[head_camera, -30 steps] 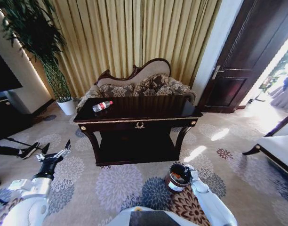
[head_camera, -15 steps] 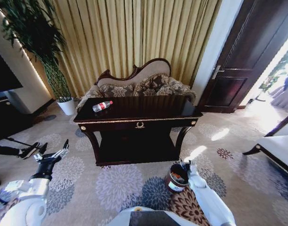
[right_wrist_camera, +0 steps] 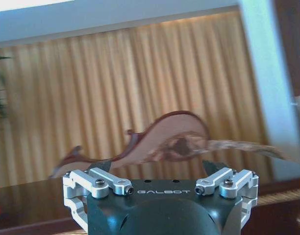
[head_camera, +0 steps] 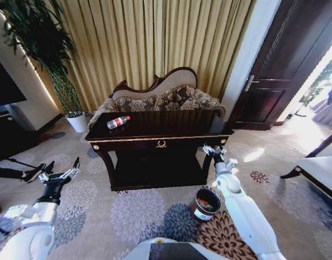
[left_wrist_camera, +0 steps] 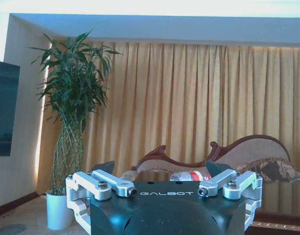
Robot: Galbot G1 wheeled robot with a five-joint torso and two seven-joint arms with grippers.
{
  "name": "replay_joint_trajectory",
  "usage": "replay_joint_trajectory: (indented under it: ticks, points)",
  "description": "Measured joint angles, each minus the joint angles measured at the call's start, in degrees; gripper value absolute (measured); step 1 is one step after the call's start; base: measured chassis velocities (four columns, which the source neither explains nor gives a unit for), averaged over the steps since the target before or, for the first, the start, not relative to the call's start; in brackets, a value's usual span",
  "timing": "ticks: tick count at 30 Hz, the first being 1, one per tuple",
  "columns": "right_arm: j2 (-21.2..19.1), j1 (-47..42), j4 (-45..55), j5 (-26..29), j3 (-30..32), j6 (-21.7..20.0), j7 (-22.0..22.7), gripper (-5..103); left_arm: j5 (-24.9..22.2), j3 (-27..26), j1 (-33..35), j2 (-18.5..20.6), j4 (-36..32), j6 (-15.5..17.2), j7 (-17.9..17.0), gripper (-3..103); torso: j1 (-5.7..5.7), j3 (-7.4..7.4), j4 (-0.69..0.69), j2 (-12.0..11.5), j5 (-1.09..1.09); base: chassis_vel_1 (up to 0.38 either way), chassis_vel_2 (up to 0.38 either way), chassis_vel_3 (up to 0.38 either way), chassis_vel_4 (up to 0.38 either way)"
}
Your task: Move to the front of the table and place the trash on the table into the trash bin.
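— Bottle (head_camera: 117,122) lies on its side at the tabletop's (head_camera: 171,125) far left corner; scraps already sit in the trash bin (head_camera: 203,204) on the carpet.

— Right pincer (head_camera: 212,151), fingers spread and empty, hovers at the table's right front; it should cross low and square up across the bottle. Left pincer (head_camera: 60,174) waits open.
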Motion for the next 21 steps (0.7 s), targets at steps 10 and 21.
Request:
replay_joint_trajectory:
  ticks: [10,21]
  points:
    - [-1.51,1.11,4.61,0.40,-2.52,-4.81,-0.53,100,-1.29,-1.55,0.31,0.77,-2.08,1.75,-1.17,100,0.00,0.00,0.00,0.00,0.01,0.000,0.000,0.000,0.000]
    - [-1.53,0.60,5.42,0.49,-2.60,-6.40,-0.16,100,-1.14,-1.19,-0.14,1.51,-2.41,3.13,-2.21,100,-0.02,0.00,0.00,0.01,0.01,-0.040,0.038,0.036,-0.038]
